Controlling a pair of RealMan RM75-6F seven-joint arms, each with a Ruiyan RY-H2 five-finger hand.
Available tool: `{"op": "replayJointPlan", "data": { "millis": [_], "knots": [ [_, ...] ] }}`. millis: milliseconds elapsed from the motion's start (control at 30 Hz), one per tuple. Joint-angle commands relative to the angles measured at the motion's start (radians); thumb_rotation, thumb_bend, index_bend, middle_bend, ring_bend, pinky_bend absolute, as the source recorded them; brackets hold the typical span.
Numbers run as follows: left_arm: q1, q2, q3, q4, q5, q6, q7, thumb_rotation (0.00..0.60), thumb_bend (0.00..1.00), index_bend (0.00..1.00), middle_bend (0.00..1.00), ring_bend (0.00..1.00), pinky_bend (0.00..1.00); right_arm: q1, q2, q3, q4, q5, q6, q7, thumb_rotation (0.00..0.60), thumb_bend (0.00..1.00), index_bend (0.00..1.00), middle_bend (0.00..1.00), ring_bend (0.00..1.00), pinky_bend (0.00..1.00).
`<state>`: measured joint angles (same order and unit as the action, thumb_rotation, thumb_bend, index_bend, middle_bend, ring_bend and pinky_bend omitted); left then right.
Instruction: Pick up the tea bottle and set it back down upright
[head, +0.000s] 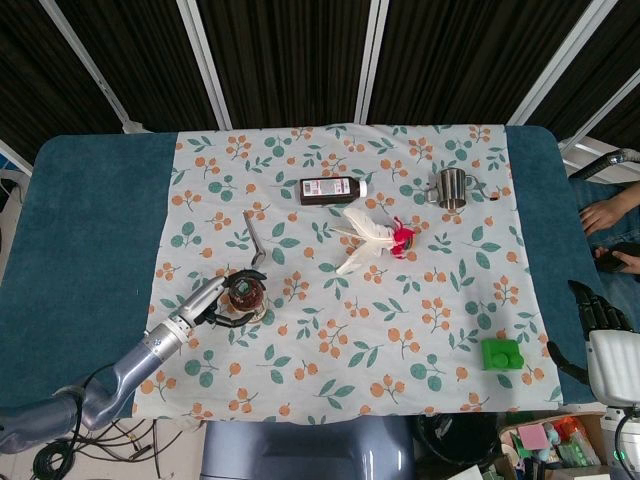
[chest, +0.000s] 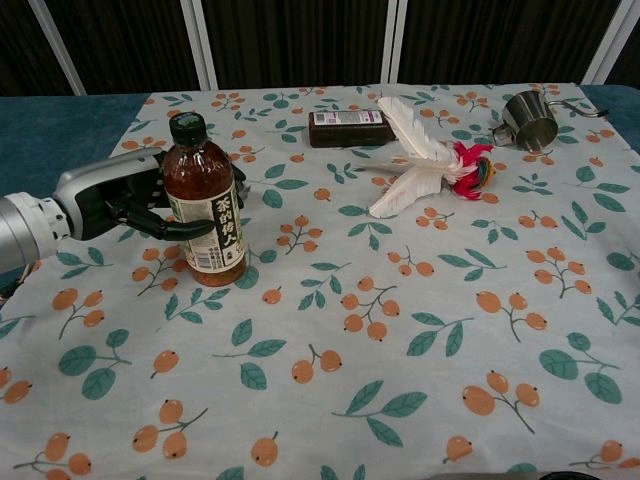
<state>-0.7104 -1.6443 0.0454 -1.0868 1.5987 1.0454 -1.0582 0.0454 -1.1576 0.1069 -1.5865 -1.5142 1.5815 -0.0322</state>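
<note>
The tea bottle (chest: 205, 210) stands upright on the floral cloth (chest: 400, 320) at the left. It holds amber tea and has a dark green cap and a white label. My left hand (chest: 118, 198) reaches in from the left, and its fingers (chest: 185, 228) wrap around the bottle's middle. From above, the bottle (head: 245, 294) shows as a round cap with the left hand (head: 213, 303) beside it. My right hand (head: 598, 310) hangs off the table's right edge, fingers apart, holding nothing.
A dark brown bottle (chest: 348, 128) lies flat at the back. A white feather toy (chest: 420, 165) with a red tuft lies mid-table, with a metal cup (chest: 530, 118) at back right. A green block (head: 502, 354) sits front right. A metal key (head: 255, 237) lies behind the tea bottle.
</note>
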Motion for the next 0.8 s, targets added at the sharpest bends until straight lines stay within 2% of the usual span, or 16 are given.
{"op": "replayJointPlan", "data": {
  "millis": [33, 300, 467, 600, 800],
  "knots": [
    [0.003, 0.003, -0.008, -0.012, -0.005, 0.008, 0.007, 0.600, 0.57, 0.31, 0.42, 0.37, 0.44, 0.000, 0.000, 0.000, 0.000, -0.001, 0.001, 0.000, 0.600, 0.17, 0.08, 0.11, 0.18, 0.26],
    [-0.002, 0.053, -0.044, -0.091, -0.005, 0.051, -0.011, 0.600, 0.57, 0.31, 0.42, 0.37, 0.44, -0.001, 0.000, 0.001, -0.002, 0.002, 0.001, 0.001, 0.600, 0.16, 0.08, 0.11, 0.18, 0.26],
    [-0.014, 0.094, -0.079, -0.149, 0.003, 0.086, 0.073, 0.600, 0.57, 0.31, 0.42, 0.37, 0.43, -0.001, 0.001, 0.001, -0.003, 0.002, 0.000, 0.002, 0.600, 0.16, 0.08, 0.11, 0.18, 0.26],
    [-0.029, 0.115, -0.109, -0.185, 0.011, 0.106, 0.266, 0.600, 0.56, 0.32, 0.42, 0.37, 0.43, -0.001, 0.000, 0.000, -0.003, 0.000, 0.001, 0.001, 0.600, 0.16, 0.08, 0.11, 0.18, 0.26],
    [-0.044, 0.101, -0.163, -0.200, 0.001, 0.136, 0.633, 0.600, 0.56, 0.33, 0.41, 0.37, 0.43, -0.001, 0.000, 0.000, -0.004, 0.000, 0.001, -0.002, 0.600, 0.16, 0.08, 0.11, 0.18, 0.26]
  ]
}}
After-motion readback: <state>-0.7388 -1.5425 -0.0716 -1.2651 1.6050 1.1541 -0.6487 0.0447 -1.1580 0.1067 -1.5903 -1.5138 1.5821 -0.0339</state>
